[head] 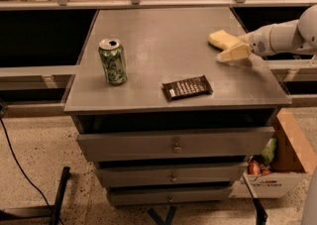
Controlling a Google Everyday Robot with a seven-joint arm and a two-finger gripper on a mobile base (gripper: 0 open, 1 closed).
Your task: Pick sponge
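Note:
The sponge [220, 37] is a pale yellow rounded foam block. It lies on the grey table top [163, 40] near the right edge, toward the back. My gripper [231, 52] reaches in from the right on a white arm [282, 36]. Its pale yellow tip is at table height, right against the sponge's near right side. Whether it touches or holds the sponge does not show.
A green can [113, 61] stands upright at the table's front left. A dark flat snack bar wrapper [186, 87] lies near the front edge at centre. Drawers sit below the top. A cardboard box [277, 164] with items stands on the floor at right.

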